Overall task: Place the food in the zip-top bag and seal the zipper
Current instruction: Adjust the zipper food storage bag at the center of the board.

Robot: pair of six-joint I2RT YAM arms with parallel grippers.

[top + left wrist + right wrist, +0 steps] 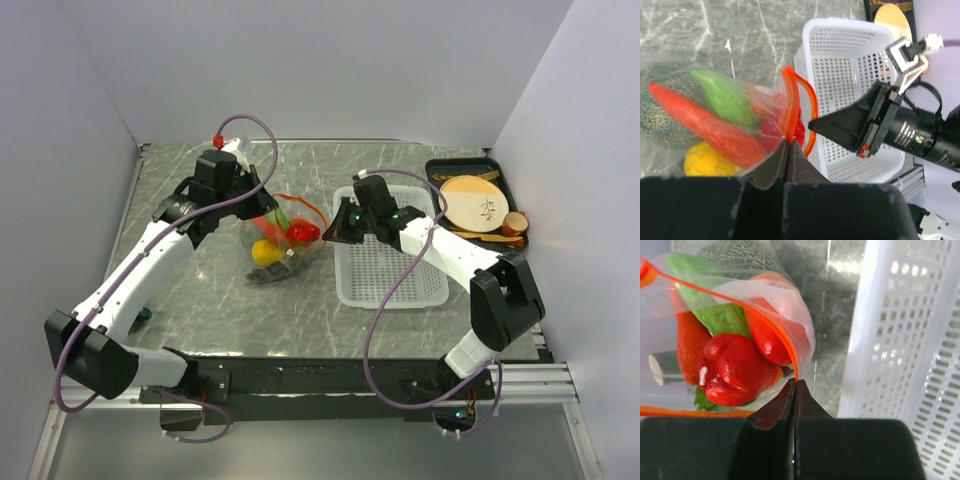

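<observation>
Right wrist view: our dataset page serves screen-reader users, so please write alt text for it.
The right tool is shut on the orange-red zipper of a clear zip-top bag holding red and green toy food. A white basket stands to the right.

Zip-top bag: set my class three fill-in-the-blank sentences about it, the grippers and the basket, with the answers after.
1. The food lies ____ the bag (inside/outside).
2. The left gripper and right gripper are both shut on the bag's ____.
3. In the top view, the white basket sits to the bag's ____ (left/right).
Answers: inside; zipper; right.
</observation>
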